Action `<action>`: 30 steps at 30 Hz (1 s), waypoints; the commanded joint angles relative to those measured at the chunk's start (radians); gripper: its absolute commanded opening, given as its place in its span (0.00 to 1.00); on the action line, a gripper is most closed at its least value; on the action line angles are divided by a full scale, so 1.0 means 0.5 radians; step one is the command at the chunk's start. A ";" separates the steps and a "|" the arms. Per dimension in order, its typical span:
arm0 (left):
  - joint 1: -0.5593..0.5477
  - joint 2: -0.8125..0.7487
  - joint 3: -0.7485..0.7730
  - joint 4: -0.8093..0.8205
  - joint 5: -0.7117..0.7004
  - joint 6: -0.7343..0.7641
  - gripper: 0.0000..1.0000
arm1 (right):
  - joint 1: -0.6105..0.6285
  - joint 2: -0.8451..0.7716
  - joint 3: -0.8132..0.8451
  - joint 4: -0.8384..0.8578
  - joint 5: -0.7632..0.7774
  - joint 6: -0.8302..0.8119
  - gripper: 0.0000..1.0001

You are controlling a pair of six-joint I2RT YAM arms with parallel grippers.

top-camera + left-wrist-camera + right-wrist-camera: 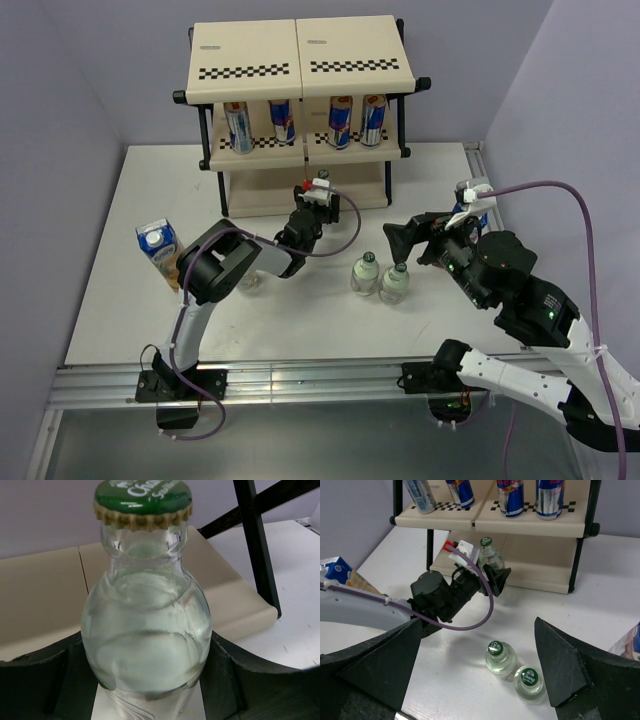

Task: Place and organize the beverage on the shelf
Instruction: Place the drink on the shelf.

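The shelf [300, 65] stands at the back of the table. Several slim cans [239, 126] stand on its middle tier [530, 524]. My left gripper [318, 192] is shut on a clear green-capped bottle [145, 625], upright just in front of the lowest tier [40, 595]; the right wrist view shows this bottle [490, 556] too. Two more bottles [365, 272] [396, 284] stand side by side mid-table. My right gripper [475, 670] hangs open above and just behind them [500, 659], holding nothing. A blue-topped carton [158, 247] stands at the left.
Another carton [474, 203] stands at the right, partly hidden behind my right arm. Something of clear glass [249, 283] shows under my left arm's elbow. The shelf's black frame post [255, 545] rises just right of the held bottle.
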 commanded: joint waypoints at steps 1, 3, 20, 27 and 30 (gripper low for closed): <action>0.024 -0.042 0.178 0.568 0.073 -0.030 0.00 | -0.006 -0.030 -0.029 0.126 -0.058 -0.007 1.00; 0.034 -0.008 0.237 0.525 0.070 -0.033 0.00 | -0.009 -0.039 -0.039 0.138 -0.058 -0.010 1.00; 0.089 0.207 0.562 0.396 0.076 0.004 0.00 | -0.006 -0.104 -0.066 0.172 -0.236 -0.007 1.00; 0.126 0.289 0.651 0.365 0.092 0.004 0.00 | -0.009 -0.119 -0.082 0.212 -0.313 0.005 1.00; 0.132 0.323 0.697 0.353 0.079 0.031 0.00 | -0.009 -0.122 -0.097 0.236 -0.347 0.005 1.00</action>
